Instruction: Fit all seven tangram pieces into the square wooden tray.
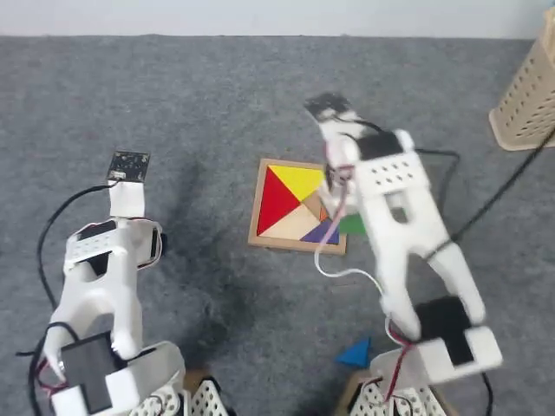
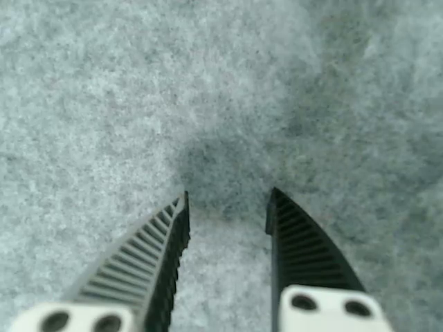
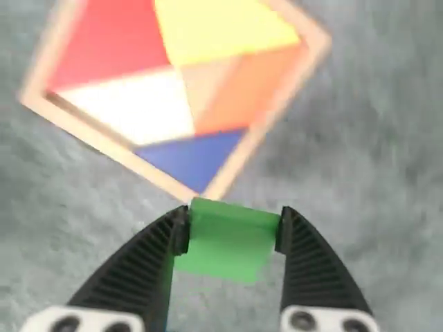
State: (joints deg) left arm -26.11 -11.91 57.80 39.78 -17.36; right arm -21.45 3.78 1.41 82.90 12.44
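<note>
On the grey felt bench [image 1: 173, 104], below a pale wall [image 1: 260, 16], the tray [image 1: 255, 208] lies mid-surface; right tool [image 3: 232, 221] grips a green piece [image 3: 225, 249] by it, left tool [image 2: 228, 204] gapes above felt.

Soft even light; dim shadow [image 2: 221, 162] on grey carpet [image 2: 83, 83] by the left hand [image 2: 230, 195]

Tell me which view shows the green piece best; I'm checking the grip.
The right wrist view: the green piece sits large, clamped in the right gripper. The high view gives a green sliver by the tray.
</note>
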